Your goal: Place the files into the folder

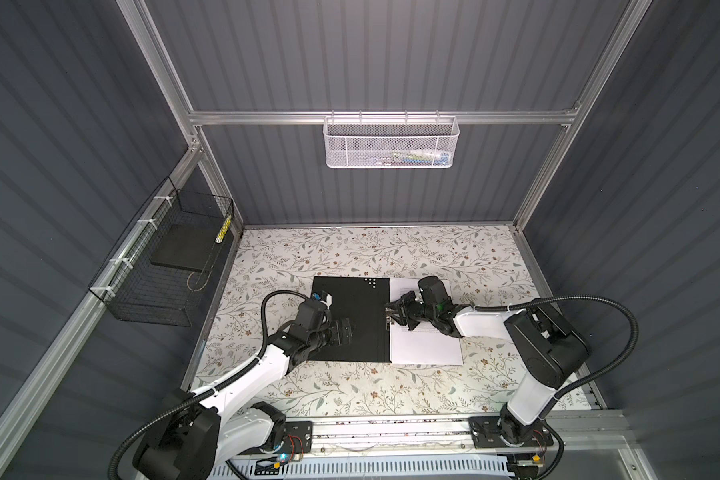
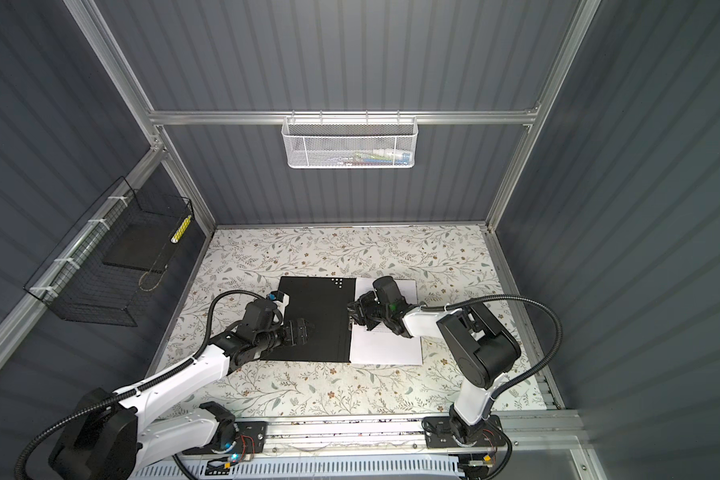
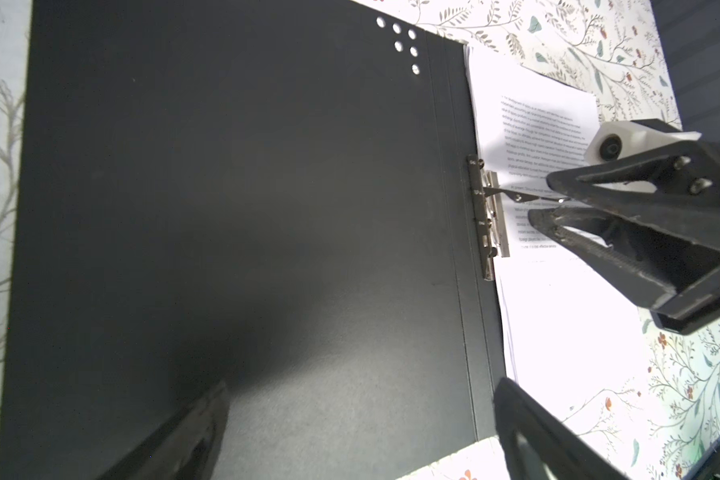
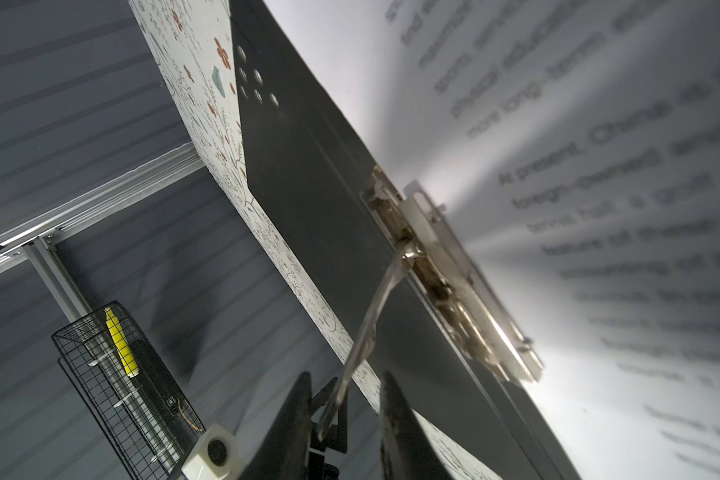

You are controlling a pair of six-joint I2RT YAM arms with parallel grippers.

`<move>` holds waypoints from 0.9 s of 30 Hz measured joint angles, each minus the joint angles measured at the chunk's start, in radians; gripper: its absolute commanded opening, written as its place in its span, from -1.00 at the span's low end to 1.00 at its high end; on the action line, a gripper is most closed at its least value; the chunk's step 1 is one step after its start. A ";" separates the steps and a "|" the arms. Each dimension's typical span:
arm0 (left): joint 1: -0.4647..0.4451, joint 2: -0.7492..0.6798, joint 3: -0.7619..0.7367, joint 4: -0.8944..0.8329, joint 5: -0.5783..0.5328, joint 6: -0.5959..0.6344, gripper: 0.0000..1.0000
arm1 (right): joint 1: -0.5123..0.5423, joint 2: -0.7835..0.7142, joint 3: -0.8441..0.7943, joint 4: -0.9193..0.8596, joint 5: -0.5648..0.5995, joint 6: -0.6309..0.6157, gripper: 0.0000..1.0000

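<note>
Left of clip (image 3: 489, 216) – left gripper (image 1: 348, 331): over black left cover of folder (image 1: 358, 295), jaws wide apart, nothing btwn them.
folder: open flat on floral tabletop (image 1: 350, 395), black inside up, punched dots at far corner nr spine.
clip: metal, on spine; lever (image 4: 371, 328) raised at a tilt.
right gripper (image 3: 541, 198): just right of clip, jaws near together round lever tip, gap showing, not clamped.
files (image 1: 425, 349): white stack right of clip, flat, print up, edge under clip plate.
</note>
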State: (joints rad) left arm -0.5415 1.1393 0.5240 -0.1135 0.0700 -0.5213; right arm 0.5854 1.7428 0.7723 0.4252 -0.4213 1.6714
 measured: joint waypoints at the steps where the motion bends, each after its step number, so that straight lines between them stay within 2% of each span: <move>1: 0.000 0.000 0.000 0.000 0.000 0.002 1.00 | 0.000 0.000 -0.003 0.003 0.000 0.005 -0.52; 7: 0.000 0.000 0.000 0.002 0.000 0.006 1.00 | 0.000 0.011 -0.009 0.051 -0.008 0.028 -0.72; 15: 0.000 0.052 0.000 0.002 -0.005 0.006 1.00 | 0.000 0.017 -0.030 0.089 -0.022 0.039 -0.73; 20: 0.000 0.097 0.000 0.002 -0.016 0.006 1.00 | -0.001 0.017 -0.037 0.106 -0.024 0.046 -0.64; 27: 0.000 0.150 -0.003 0.006 -0.018 0.005 1.00 | -0.001 0.017 -0.042 0.131 -0.038 0.053 -0.67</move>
State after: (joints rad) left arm -0.5415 1.2896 0.5213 -0.1070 0.0525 -0.5159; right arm 0.5842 1.7596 0.7307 0.5560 -0.4595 1.7245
